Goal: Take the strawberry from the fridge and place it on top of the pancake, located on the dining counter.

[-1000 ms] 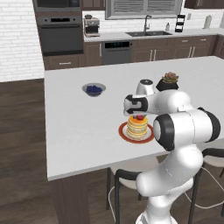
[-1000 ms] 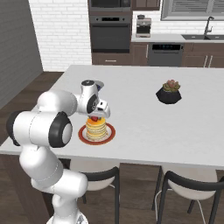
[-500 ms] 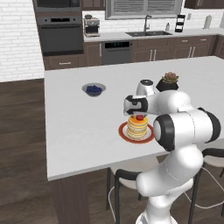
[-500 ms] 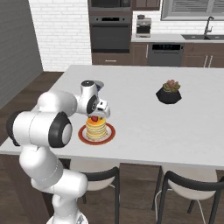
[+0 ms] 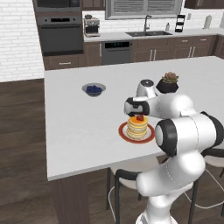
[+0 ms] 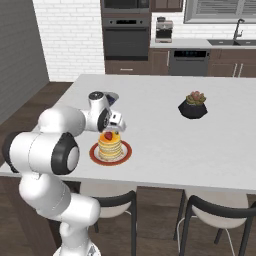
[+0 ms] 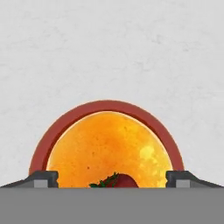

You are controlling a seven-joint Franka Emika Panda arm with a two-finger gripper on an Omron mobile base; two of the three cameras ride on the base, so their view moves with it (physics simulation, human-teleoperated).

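The gripper (image 7: 112, 178) hangs directly above the pancake (image 7: 110, 151), and its two fingertips (image 7: 43, 178) stand wide apart, one at each side of the stack, gripping nothing. Between them the strawberry (image 7: 117, 181) lies free on the top pancake, with its green leaves turned to one side. In the right base view the strawberry (image 6: 108, 135) sits on top of the stack, just under the hand.

The risk now is in the retreat, in my judgement. The fingers are close to the fruit, so if the hand moves sideways before it rises, a fingertip can push the strawberry and it can roll off the pancake, onto the red plate (image 6: 126, 152) or onto the dining counter (image 6: 165, 135). A strawberry is round and light, and it seems to lie on its side, so a small touch may be enough. A straight lift looks safer.

The stack itself could also shift if the hand presses down on it. The small bowl of berries (image 5: 93, 89) and the potted plant (image 5: 167, 82) are well apart, so they are in no danger.
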